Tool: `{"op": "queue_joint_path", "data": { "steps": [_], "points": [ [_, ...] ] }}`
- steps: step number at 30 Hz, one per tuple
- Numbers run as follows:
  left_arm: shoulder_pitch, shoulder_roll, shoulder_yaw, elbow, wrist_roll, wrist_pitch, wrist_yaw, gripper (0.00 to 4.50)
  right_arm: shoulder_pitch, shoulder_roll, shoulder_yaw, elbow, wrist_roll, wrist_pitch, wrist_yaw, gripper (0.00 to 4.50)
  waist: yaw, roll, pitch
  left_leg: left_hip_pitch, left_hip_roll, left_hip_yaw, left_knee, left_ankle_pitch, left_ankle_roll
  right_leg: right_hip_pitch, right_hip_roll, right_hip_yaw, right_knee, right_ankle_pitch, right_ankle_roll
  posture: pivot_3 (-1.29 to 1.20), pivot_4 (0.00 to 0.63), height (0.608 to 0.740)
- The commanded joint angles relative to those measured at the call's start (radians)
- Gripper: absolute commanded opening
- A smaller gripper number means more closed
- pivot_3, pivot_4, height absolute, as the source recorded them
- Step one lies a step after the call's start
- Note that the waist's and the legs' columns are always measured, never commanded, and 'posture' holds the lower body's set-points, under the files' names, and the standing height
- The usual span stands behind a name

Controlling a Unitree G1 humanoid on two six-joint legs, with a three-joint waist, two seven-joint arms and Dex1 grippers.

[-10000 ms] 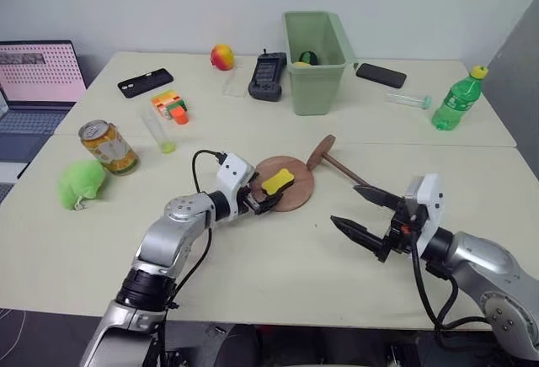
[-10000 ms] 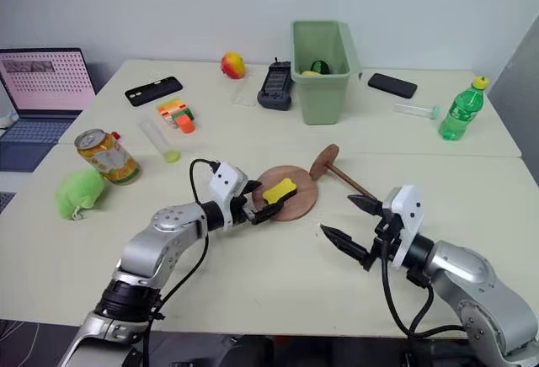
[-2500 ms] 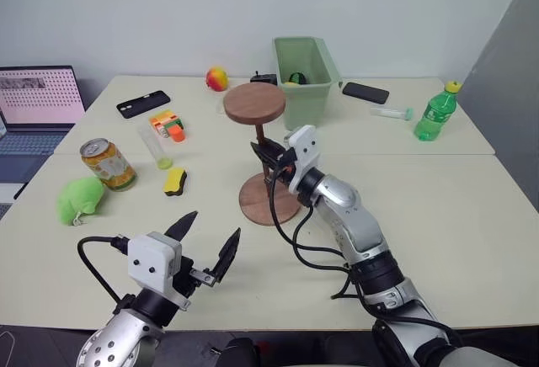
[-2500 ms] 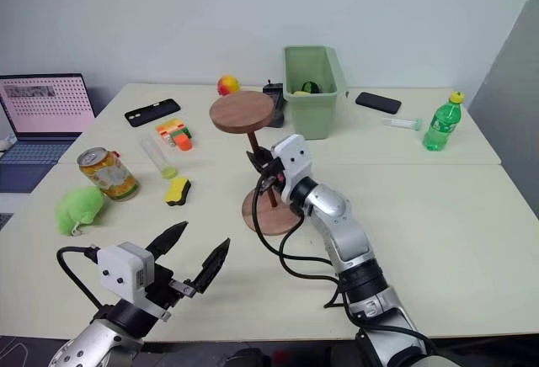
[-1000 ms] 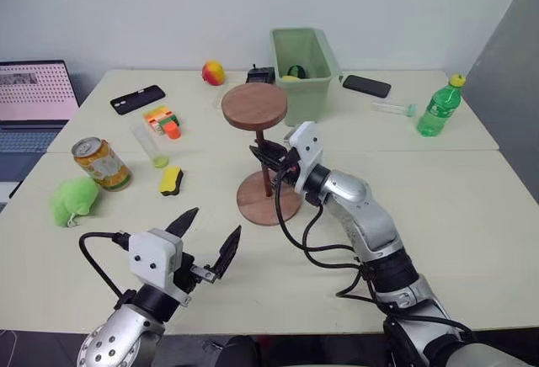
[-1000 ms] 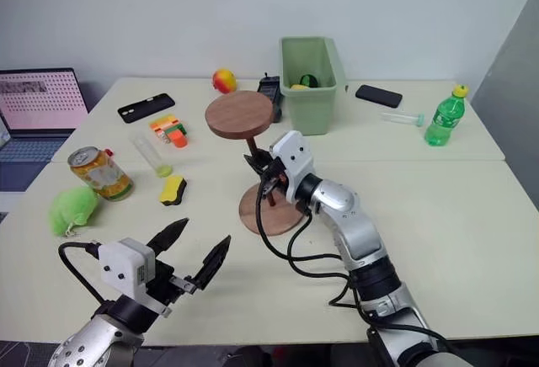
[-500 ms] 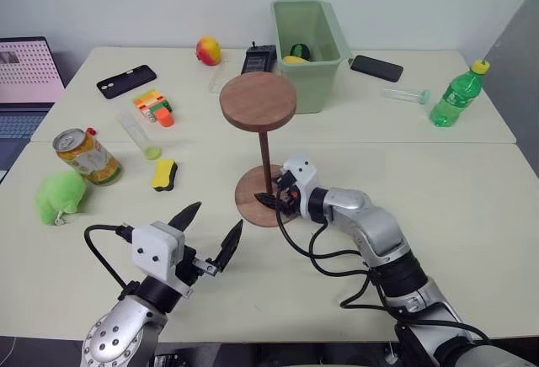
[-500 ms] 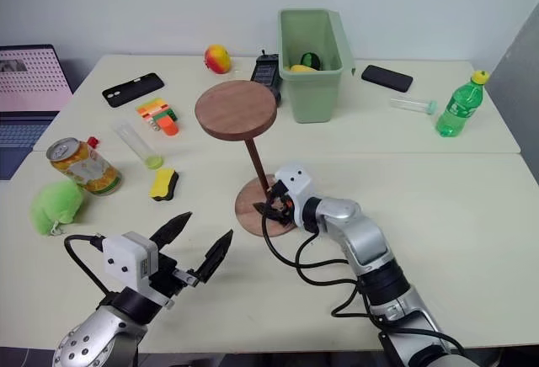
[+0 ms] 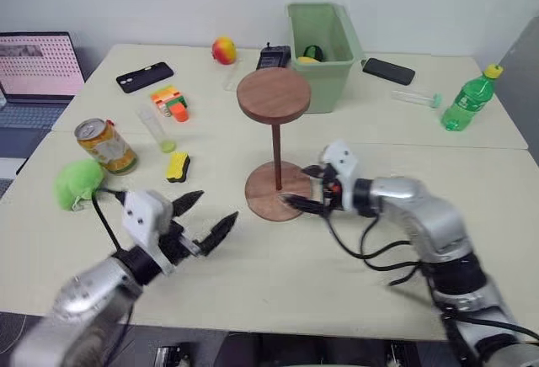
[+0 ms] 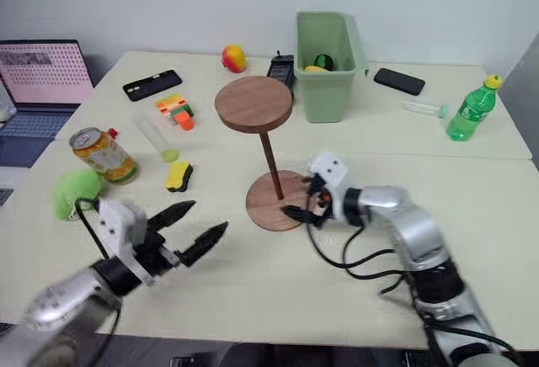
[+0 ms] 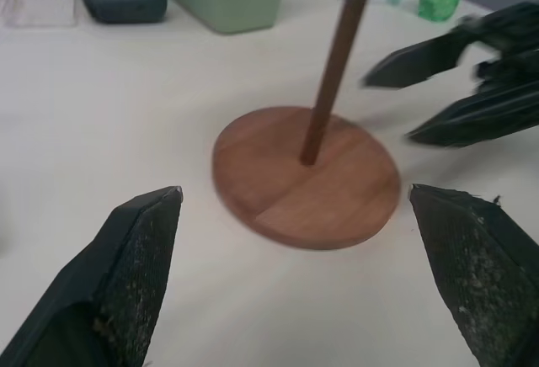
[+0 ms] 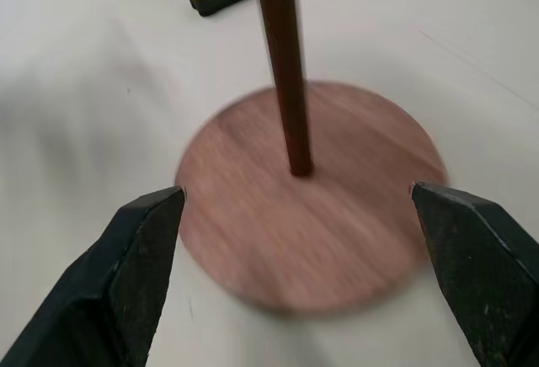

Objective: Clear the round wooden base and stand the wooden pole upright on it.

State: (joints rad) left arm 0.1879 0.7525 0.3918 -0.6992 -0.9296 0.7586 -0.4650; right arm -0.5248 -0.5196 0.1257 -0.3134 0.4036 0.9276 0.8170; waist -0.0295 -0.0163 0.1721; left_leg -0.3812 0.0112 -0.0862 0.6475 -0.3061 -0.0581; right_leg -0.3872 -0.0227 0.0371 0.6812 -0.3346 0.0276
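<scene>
The pole (image 9: 276,155) stood upright in the base (image 9: 278,197) mid-table, my right pincer (image 9: 312,188) spread wide just right of it, my left pincer (image 9: 206,220) spread near-left, both empty.

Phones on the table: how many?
2. One black phone lies at the far left, near the laptop; the other black phone lies right of the green bin. The bin could hide more.

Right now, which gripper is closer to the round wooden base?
Right. The right gripper sits open at the round wooden base's edge; the left gripper hangs open, farther off.
</scene>
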Motion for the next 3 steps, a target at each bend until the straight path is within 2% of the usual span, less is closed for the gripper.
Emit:
{"op": "queue_joint_path", "data": {
  "steps": [1,3],
  "points": [
    [-0.074,0.143,0.086,0.038,-0.173,0.122,-0.088,4.50,-0.009,-0.080,-0.131,-0.071,0.152,0.061,0.099,4.45,-0.004,0.000,0.002,0.001,0.000,0.001,0.000,0.000,0.000,0.000,0.001,0.000,0.000,0.000,0.000,0.00,0.150,0.740],
    [-0.096,0.200,0.079,0.071,-0.147,0.129,-0.130,4.50,-0.009,-0.100,-0.149,-0.066,0.176,0.068,0.102,4.45,-0.007,0.000,0.002,0.002,0.001,0.002,-0.001,0.000,0.000,0.000,0.001,0.002,0.000,0.000,0.000,0.00,0.150,0.740]
  ]
}}
